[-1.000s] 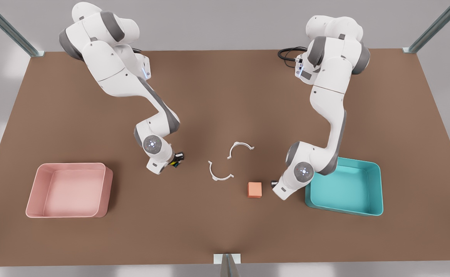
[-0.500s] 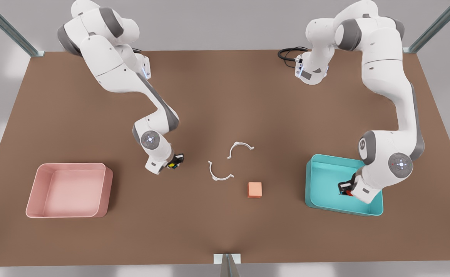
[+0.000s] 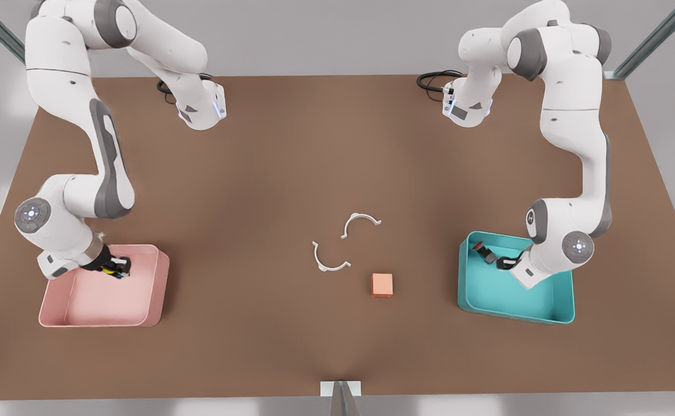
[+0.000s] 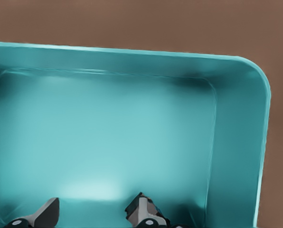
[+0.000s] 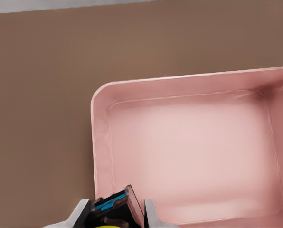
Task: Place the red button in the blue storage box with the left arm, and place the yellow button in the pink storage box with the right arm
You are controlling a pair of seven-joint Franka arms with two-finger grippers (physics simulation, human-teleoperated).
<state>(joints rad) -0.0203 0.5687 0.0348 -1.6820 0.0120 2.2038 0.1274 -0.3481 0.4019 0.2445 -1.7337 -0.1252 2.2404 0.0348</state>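
The left pincer (image 3: 507,264) hangs inside the blue storage box (image 3: 562,300), near its 12 o'clock wall in the front view. Its fingers (image 4: 46,213) stand apart with nothing between them. The red button (image 3: 479,248) lies on the box floor at the 10 o'clock corner, just beside the pincer and apart from it. The left arm's placement reads as done.

The right pincer (image 3: 119,267) sits over the pink storage box (image 3: 155,289), at its 12 o'clock wall. Its fingers (image 5: 148,213) are closed on the yellow button (image 5: 114,205), whose black and blue base shows between them. The step in hand is the release into the pink box.

The next move calls for the right pincer to open over the box floor, then lift straight up. The button hangs close to the wall, so a small shift toward the box centre would give more margin.

Both box floors offer open room. On the tabletop (image 3: 337,144), two white curved clips (image 3: 331,267) and an orange-pink cube (image 3: 381,285) lie between the boxes, well apart from both arms.
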